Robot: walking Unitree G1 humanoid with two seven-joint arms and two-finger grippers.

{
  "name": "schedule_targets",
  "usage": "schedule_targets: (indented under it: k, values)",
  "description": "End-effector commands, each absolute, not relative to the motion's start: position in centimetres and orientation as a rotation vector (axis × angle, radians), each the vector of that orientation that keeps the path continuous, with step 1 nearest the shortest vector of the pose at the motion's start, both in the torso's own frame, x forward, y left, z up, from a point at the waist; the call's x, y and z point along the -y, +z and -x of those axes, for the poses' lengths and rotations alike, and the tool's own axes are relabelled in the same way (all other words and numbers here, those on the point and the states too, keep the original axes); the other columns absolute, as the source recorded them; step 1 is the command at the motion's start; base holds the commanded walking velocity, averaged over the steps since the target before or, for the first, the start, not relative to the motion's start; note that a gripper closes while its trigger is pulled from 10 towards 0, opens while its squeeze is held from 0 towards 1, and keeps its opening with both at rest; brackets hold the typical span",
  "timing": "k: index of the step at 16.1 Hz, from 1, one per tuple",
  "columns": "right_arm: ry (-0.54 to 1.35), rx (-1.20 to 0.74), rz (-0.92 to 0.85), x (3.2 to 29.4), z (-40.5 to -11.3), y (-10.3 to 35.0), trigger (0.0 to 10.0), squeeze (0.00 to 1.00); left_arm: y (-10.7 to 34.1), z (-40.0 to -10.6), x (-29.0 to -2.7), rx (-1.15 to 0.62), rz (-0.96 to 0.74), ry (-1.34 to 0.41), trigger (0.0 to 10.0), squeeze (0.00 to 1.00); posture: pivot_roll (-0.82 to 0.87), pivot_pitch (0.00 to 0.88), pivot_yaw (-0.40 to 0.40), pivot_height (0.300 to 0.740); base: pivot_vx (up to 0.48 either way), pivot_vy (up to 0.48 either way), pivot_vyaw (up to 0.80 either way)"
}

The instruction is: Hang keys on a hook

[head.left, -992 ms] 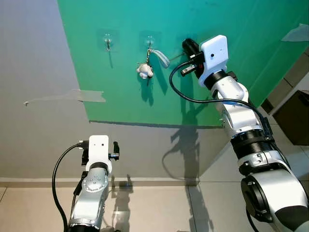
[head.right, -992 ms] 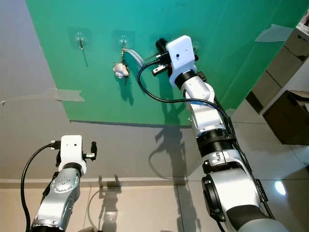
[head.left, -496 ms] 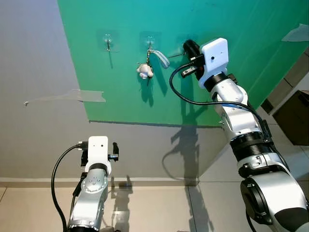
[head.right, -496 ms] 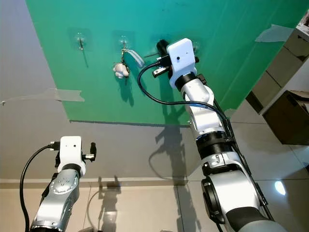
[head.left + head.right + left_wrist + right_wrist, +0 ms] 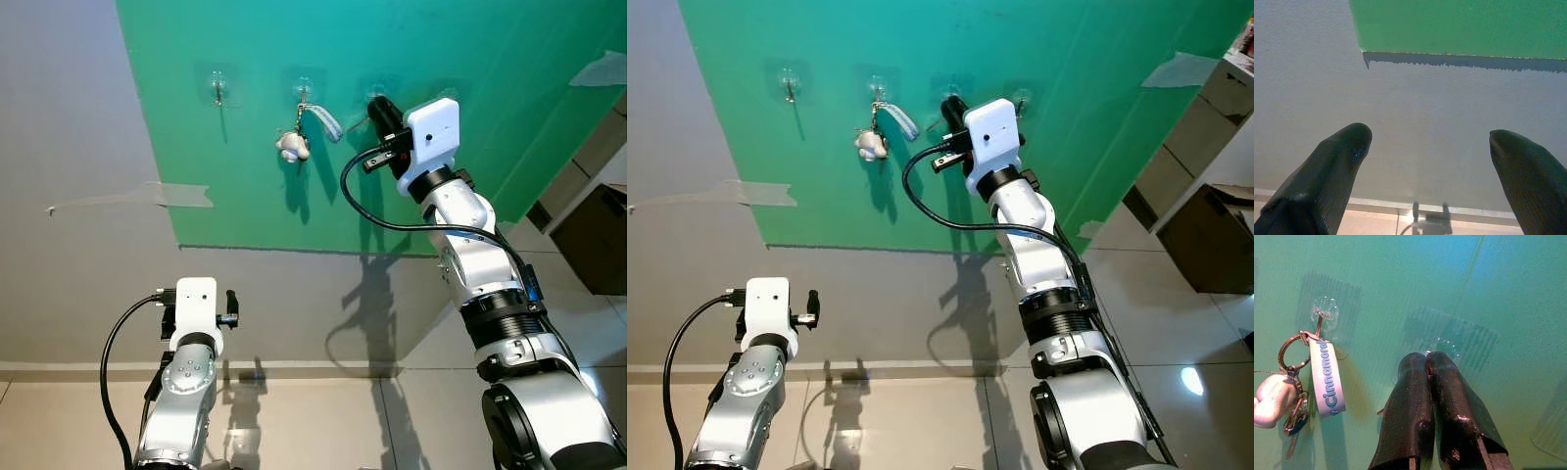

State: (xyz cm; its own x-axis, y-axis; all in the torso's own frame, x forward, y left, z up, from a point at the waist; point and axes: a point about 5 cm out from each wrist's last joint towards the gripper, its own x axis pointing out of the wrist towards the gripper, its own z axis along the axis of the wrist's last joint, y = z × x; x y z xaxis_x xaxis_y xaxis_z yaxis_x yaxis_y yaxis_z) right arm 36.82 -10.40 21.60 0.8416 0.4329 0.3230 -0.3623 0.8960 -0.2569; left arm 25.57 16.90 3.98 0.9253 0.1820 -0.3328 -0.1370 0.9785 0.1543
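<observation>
The keys (image 5: 1284,404) already hang by their ring from a clear adhesive hook (image 5: 1324,312) on the green wall panel (image 5: 470,117), second in a row of such hooks, with a white plush charm (image 5: 291,145) and a pale blue strap (image 5: 1326,377) dangling below. By the look of it the hanging step is done for these and what remains is the key in the right gripper. The right gripper (image 5: 1431,363) is raised beside the keys, just in front of the neighbouring hook, its two black fingers pressed together with a thin metal key between them. The next move likely calls for hanging the held key on that hook without brushing the strap or knocking the ring off. The left gripper (image 5: 1430,142) idles low by the grey wall, fingers spread wide and empty. The strap reads "Cinnamoro", the rest hidden by the fold.
</observation>
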Motion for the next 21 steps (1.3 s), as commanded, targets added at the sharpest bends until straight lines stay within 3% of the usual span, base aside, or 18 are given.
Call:
schedule_targets:
  k: [1,4,5,6,7,12,13,21]
  values:
    - [0.435,0.280,0.201,10.6,-36.7,19.5,0.0,0.00,4.2,-25.6,-16.5,-0.350,-0.125,0.153,10.0,0.00,-0.03,0.000,-0.096,0.740,0.000,0.000,0.00]
    - [0.416,0.283,0.213,10.9,-36.9,20.0,0.0,0.00,4.2,-25.7,-16.5,-0.349,-0.124,0.153,10.0,0.00,-0.03,0.000,-0.096,0.740,0.000,0.000,0.00]
    - [0.396,0.269,0.217,11.0,-37.1,19.9,10.0,0.00,4.2,-25.6,-16.5,-0.349,-0.124,0.154,10.0,0.00,-0.03,0.000,-0.096,0.740,0.000,0.000,0.00]
    - [0.406,0.264,0.221,10.9,-37.2,20.0,10.0,0.00,4.2,-25.6,-16.5,-0.349,-0.124,0.154,10.0,0.00,-0.03,0.000,-0.096,0.740,0.000,0.000,0.00]
    - [0.418,0.281,0.227,10.8,-37.1,20.2,10.0,1.00,4.2,-25.6,-16.4,-0.349,-0.123,0.153,10.0,0.00,-0.02,0.000,-0.098,0.740,0.000,0.000,0.00]
    - [0.405,0.280,0.272,10.8,-37.1,20.0,10.0,1.00,4.1,-25.5,-16.3,-0.349,-0.121,0.151,10.0,0.00,-0.02,0.000,-0.102,0.740,0.000,0.000,0.00]
    - [0.398,0.282,0.280,10.9,-37.1,20.0,10.0,0.00,4.1,-25.4,-16.3,-0.349,-0.121,0.151,10.0,0.00,-0.02,0.000,-0.102,0.740,0.000,0.000,0.00]
    - [0.363,0.267,0.290,11.9,-37.1,19.6,10.0,0.00,4.0,-25.6,-16.0,-0.354,-0.120,0.144,10.0,0.00,-0.03,0.000,-0.099,0.740,0.000,0.000,0.00]
